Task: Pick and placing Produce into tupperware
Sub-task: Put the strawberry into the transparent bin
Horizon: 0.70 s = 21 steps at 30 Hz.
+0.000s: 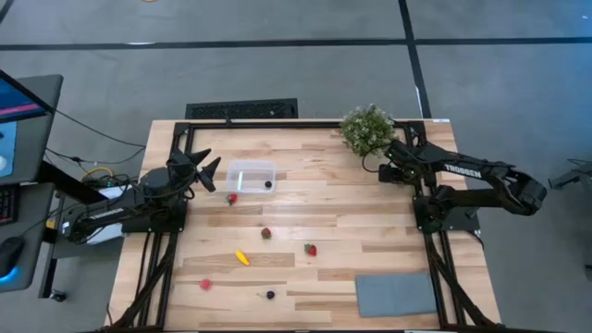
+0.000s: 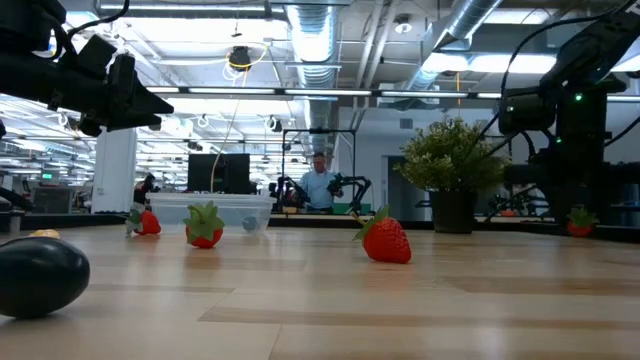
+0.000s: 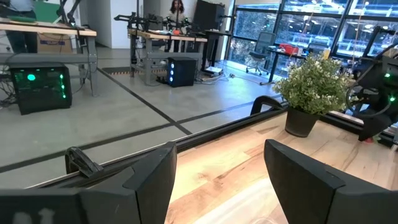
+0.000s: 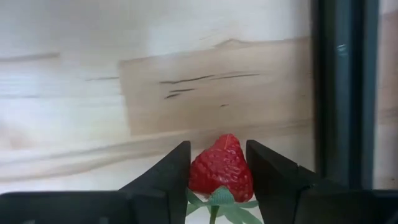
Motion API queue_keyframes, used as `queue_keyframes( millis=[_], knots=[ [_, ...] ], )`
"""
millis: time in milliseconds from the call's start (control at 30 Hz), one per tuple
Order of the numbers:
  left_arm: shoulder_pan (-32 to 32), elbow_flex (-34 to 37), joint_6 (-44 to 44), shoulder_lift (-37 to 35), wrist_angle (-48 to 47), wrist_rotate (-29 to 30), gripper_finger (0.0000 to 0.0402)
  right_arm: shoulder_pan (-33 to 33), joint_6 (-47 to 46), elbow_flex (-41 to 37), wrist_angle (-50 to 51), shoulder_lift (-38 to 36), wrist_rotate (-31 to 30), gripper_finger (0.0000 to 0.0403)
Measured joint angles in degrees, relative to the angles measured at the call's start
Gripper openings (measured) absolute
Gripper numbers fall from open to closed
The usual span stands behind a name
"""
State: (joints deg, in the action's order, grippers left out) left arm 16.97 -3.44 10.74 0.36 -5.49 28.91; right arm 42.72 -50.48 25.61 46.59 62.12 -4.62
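Looking left to right, we find the left gripper (image 1: 211, 166) hanging spread and empty at nine o'clock of the tupperware (image 1: 251, 176), a dark berry (image 1: 268, 184) inside. Loose produce lies toward six o'clock. At two o'clock, beside the plant (image 1: 367, 129), the right gripper (image 4: 217, 180) has a strawberry (image 4: 221, 169) between its still-open fingers.

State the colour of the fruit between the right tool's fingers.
Red strawberry with green leaves, clearest in the right wrist view.
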Motion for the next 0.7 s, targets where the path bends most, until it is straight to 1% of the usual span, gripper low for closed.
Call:
queue_keyframes(
  millis=[133, 267, 467, 567, 700],
  knots=[
    [0.0, 0.0, 0.0, 0.0, 0.0, 0.0, 0.0236, -1.0, 0.6, 0.6, 0.1, -2.6, 2.6, 0.0164],
    [0.0, 0.0, 0.0, 0.0, 0.0, 0.0, 0.0236, -3.4, 1.5, 3.8, -0.2, -4.8, 3.6, 0.0155],
    [0.0, 0.0, 0.0, 0.0, 0.0, 0.0, 0.0236, -7.6, 1.8, 11.9, -0.4, -7.2, 3.5, 0.0179],
    [0.0, 0.0, 0.0, 0.0, 0.0, 0.0, 0.0236, -9.8, 3.0, 16.5, -2.8, -7.4, 3.5, 0.018],
    [0.0, 0.0, 0.0, 0.0, 0.0, 0.0, 0.0236, -12.9, 4.9, 21.8, -9.8, -7.3, 3.4, 0.0161]
  ],
)
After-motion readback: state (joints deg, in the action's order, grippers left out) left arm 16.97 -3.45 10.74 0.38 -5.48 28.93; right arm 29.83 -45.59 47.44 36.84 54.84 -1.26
